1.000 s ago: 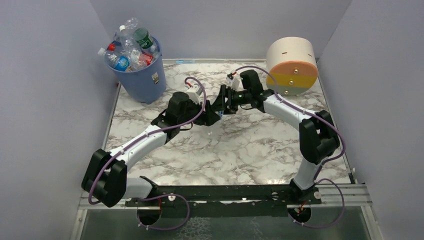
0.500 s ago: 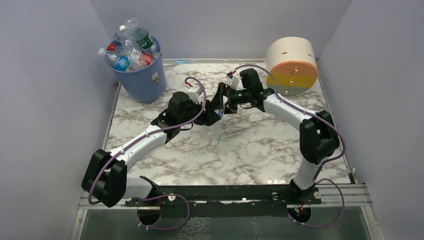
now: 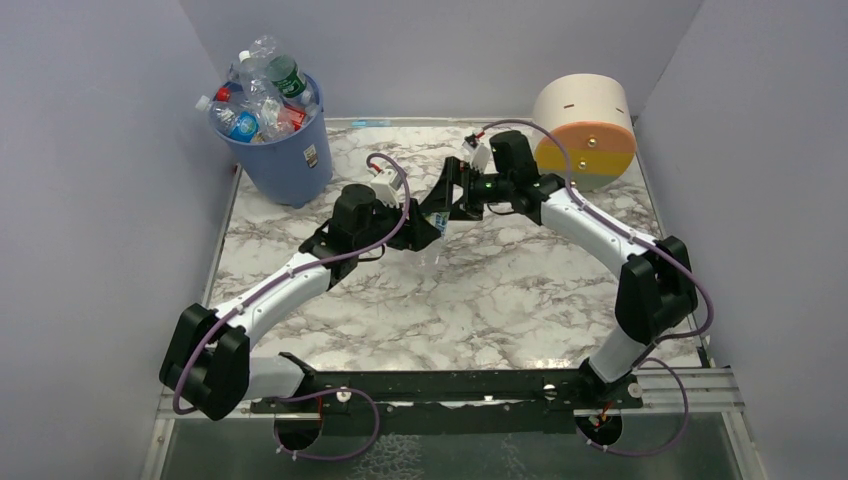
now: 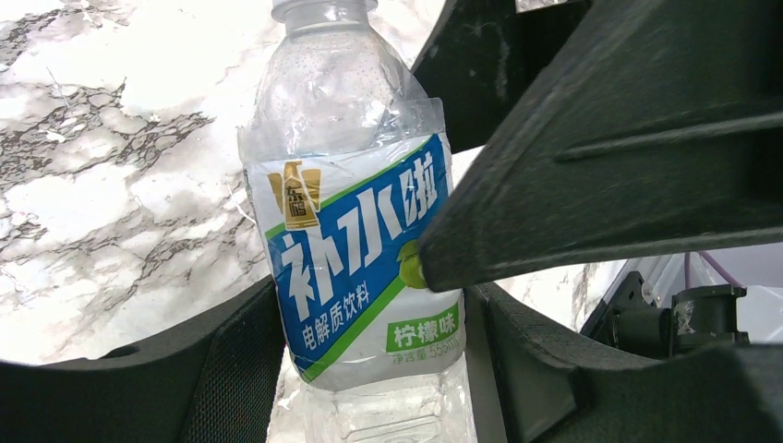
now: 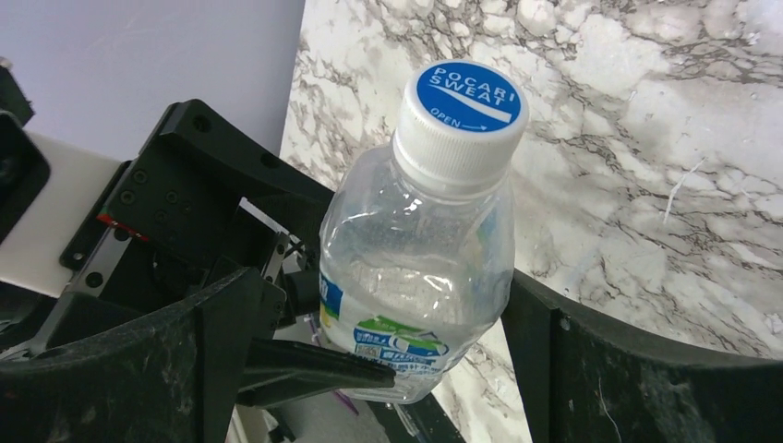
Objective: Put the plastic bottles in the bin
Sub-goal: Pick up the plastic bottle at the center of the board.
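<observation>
A clear plastic bottle (image 4: 355, 249) with a blue, white and green label sits between my left gripper's (image 4: 369, 369) fingers (image 4: 231, 369), which are shut on its lower body. In the right wrist view the same bottle (image 5: 420, 268) shows a white cap with a blue top. My right gripper (image 5: 388, 360) stands open around it, with a gap at each side. Both grippers meet over the middle of the table, left gripper (image 3: 428, 235) and right gripper (image 3: 442, 205). The blue bin (image 3: 285, 160) stands at the far left corner, heaped with several bottles (image 3: 255, 95).
A cream, orange and yellow drum (image 3: 585, 130) lies at the far right corner. Grey walls close in the marble table (image 3: 480, 300) on three sides. The right gripper's finger (image 4: 600, 166) fills the upper right of the left wrist view.
My right gripper has opened wide and let go of the bottle, and its arm has risen slightly. My left gripper keeps its hold on the bottle.
</observation>
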You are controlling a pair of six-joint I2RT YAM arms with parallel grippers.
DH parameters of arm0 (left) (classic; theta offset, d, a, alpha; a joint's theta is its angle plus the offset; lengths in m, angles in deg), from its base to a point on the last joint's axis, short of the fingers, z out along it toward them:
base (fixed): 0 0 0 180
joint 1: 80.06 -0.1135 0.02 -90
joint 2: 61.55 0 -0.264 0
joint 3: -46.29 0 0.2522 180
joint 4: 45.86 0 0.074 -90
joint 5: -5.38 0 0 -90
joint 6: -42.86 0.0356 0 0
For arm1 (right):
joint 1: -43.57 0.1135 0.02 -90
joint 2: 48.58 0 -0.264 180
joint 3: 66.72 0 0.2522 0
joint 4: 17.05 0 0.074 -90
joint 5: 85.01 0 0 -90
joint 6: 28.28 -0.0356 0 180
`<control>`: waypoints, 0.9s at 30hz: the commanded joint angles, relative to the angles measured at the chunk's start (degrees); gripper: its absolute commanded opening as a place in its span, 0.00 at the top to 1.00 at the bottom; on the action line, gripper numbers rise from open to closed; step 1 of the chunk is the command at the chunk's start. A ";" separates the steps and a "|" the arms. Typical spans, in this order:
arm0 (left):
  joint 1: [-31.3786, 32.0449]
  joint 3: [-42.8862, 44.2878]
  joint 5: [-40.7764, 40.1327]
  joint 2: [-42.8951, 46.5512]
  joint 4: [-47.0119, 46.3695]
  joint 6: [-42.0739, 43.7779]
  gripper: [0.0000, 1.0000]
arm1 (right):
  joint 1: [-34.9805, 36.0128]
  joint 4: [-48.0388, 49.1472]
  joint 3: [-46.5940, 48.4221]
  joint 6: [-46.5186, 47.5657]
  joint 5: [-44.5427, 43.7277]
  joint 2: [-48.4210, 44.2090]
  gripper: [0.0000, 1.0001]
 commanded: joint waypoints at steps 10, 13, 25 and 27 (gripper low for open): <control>0.09 2.04 -2.79 2.42 2.16 0.72 0.38 | -2.30 -4.35 0.70 0.77 -3.56 -8.68 0.01; -0.08 3.07 -3.10 2.48 3.32 1.16 0.38 | -2.76 -6.17 1.66 1.68 -5.00 -9.96 0.01; -1.10 8.35 -5.44 3.82 8.77 3.87 0.38 | -4.01 -8.01 1.03 2.23 -7.97 -13.95 0.01; -1.43 10.10 -5.85 3.93 10.27 4.71 0.38 | -4.15 -7.99 0.73 2.16 -7.96 -14.16 0.01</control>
